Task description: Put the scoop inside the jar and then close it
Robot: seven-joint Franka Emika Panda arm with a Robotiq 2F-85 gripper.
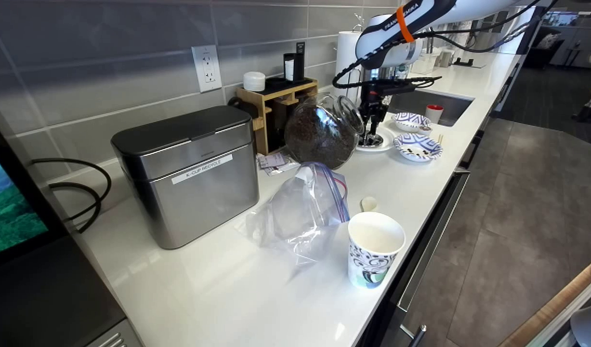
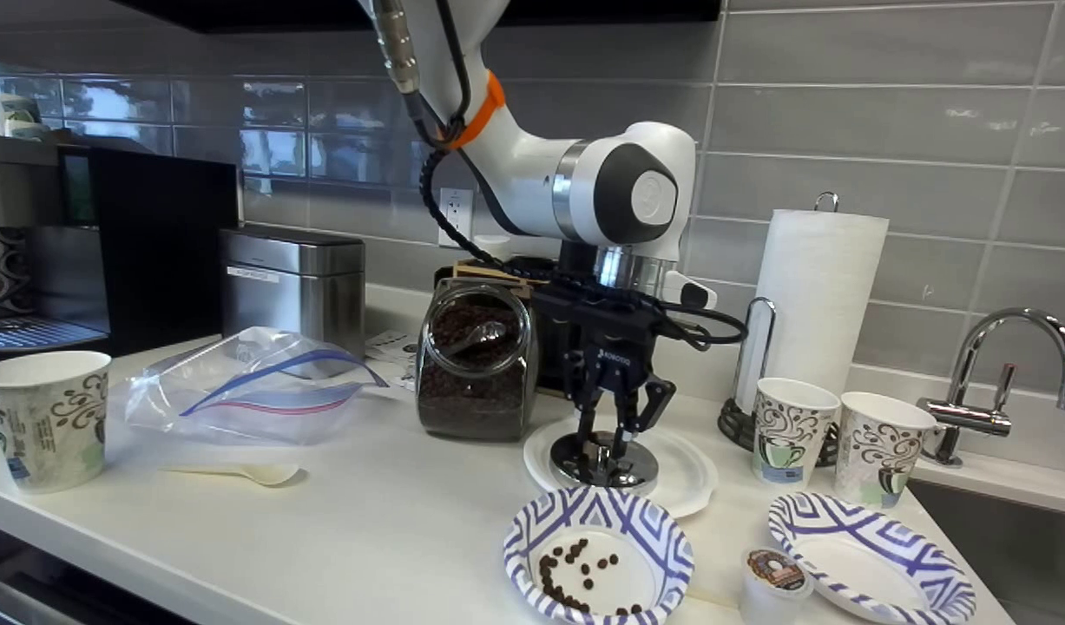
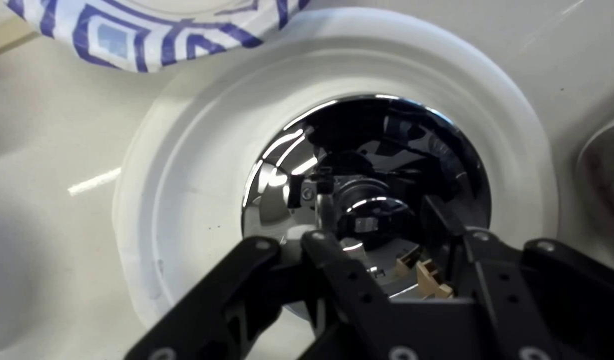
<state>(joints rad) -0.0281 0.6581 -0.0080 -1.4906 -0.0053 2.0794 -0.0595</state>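
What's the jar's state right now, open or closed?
Open. In an exterior view, the jar has an uncovered mouth, with the scoop and beans showing inside; the metal lid rests on the white plate.

Gray tiled wall (image 2: 871,121) w/ wht outlet (image 1: 207,68); wht counter (image 1: 203,299) over dk cabs (image 1: 387,315); brn-gray floor (image 1: 521,202) alongside.

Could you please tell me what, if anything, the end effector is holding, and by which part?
It cannot be told: the end effector straddles the knob of the shiny lid, but firm contact is unclear.
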